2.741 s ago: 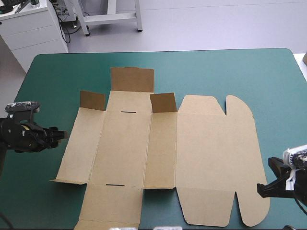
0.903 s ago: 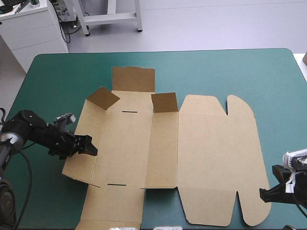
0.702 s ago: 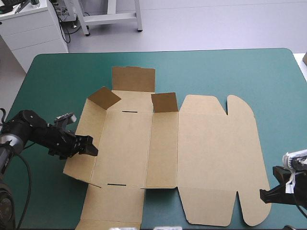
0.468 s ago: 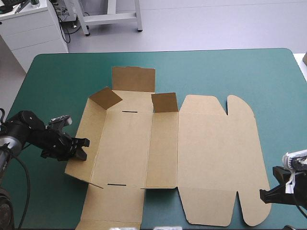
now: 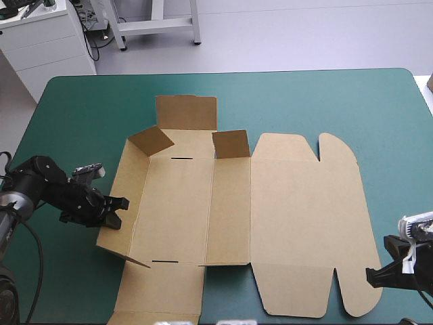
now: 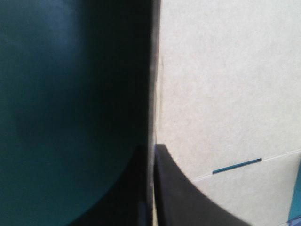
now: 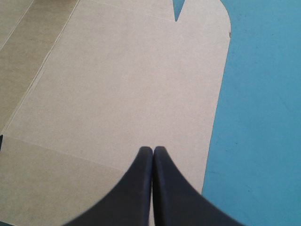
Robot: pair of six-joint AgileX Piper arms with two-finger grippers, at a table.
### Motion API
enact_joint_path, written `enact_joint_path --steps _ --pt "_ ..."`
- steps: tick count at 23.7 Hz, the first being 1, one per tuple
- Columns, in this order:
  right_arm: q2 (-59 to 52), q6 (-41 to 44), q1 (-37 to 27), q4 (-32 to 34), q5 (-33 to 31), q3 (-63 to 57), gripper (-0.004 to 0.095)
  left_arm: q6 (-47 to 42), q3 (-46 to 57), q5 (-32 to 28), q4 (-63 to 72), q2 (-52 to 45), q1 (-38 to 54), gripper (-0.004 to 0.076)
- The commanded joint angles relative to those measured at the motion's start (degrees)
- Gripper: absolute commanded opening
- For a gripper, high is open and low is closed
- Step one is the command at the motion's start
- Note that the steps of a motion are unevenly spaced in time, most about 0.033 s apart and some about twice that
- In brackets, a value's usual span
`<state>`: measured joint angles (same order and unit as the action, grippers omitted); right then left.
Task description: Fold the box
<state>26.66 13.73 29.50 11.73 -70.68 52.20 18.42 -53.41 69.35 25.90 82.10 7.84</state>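
Teal-green table point(image 5: 325, 101), brown box point(image 5: 298, 217), left claw point(image 5: 116, 212) pinching its wall point(image 5: 128, 175)

We find the box point(image 5: 270, 223) spread across the middle of the bench point(image 5: 325, 101), with its broad lid panel lying flat to the right and its base panel to the left. The left wall tilts up off the bench. The left gripper point(image 5: 116, 211) sits at that wall's outer edge, the board pinched between its fingers. Behind the base a flap stands, with two small tabs raised at the base's far corners. The right gripper point(image 5: 371, 274) sits just beside the box's near right corner.
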Motion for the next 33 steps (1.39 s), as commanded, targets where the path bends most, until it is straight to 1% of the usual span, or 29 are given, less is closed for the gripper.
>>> enact_joint_path --steps 1,3,4,5,7,8,9,10,13,15,17,20,25,27,30,31,32,33 --pt "0.67 -0.05 -0.17 0.95 2.48 1.24 -0.0018 -2.88 -3.32 5.53 -6.83 -1.55 -3.87 -0.0032" --pt "0.67 -0.05 -0.17 0.74 2.37 1.24 -0.0018 -7.85 -5.99 5.53 -17.26 -1.48 -7.9 -0.0032" --pt "0.67 -0.05 -0.17 0.74 2.36 1.24 -0.0018 -10.24 -8.78 5.53 -24.59 -1.48 -11.67 -0.0032" --pt "0.67 -0.05 -0.17 0.69 2.36 1.24 -0.0018 -10.24 -10.0 5.53 -25.9 -1.18 -12.95 -0.0032" --pt "0.67 -0.05 -0.17 0.34 2.71 1.24 -0.0018 -7.88 -14.38 5.43 -29.8 0.33 -17.14 -0.0032" --pt "0.67 -0.05 -0.17 0.11 2.71 1.24 -0.0018 -4.09 -17.55 5.43 -32.08 1.91 -19.52 -0.0032" --pt "0.67 -0.05 -0.17 -0.12 2.71 1.24 -0.0018 -2.35 -19.06 5.43 -33.61 2.9 -20.8 -0.0032" --pt "0.67 -0.05 -0.17 -0.91 2.71 1.24 -0.0018 -0.52 -22.28 5.43 -37.91 5.27 -23.24 -0.0032" --pt "0.67 -0.05 -0.17 -2.41 2.71 1.24 -0.0018 1.61 -28.89 5.16 -46.9 10.88 -27.19 -0.0032" --pt "0.67 -0.05 -0.17 -3.49 2.71 1.24 -0.0018 1.7 -32.75 2.21 -53.13 13.57 -29.58 -0.0032" --pt "0.67 -0.05 -0.17 -4.41 2.71 1.24 -0.0018 1.7 -34.24 -0.97 -56.87 14.36 -31.09 -0.0032" --pt "0.67 -0.05 -0.17 -4.58 2.71 1.24 -0.0018 1.55 -34.67 -10.76 -61.61 14.38 -34.16 -0.0032" --pt "0.67 -0.05 -0.17 -4.58 2.71 1.24 -0.0018 1.09 -34.67 -19.63 -65.27 14.25 -38.28 -0.0032" --pt "0.67 -0.05 -0.17 -4.58 2.71 1.24 -0.0018 0.19 -34.67 -21.91 -66.97 14.25 -40.17 -0.0032" --pt "0.67 -0.05 -0.17 -4.85 2.71 1.24 -0.0018 -0.8 -33.76 -22.41 -70.52 14.25 -43.42 -0.0032" --pt "0.67 -0.05 -0.17 -4.85 2.71 1.24 -0.0018 -1.87 -32.78 -22.58 -72.67 14.14 -44.67 -0.0032" --pt "0.67 -0.05 -0.17 -4.94 2.83 1.24 -0.0018 -5.39 -29.85 -23.71 -77.84 13.57 -47.14 -0.0032" --pt "0.67 -0.05 -0.17 -5.1 2.83 1.24 -0.0018 -7.2 -28.42 -24.55 -79.94 13.02 -48.3 -0.0032"
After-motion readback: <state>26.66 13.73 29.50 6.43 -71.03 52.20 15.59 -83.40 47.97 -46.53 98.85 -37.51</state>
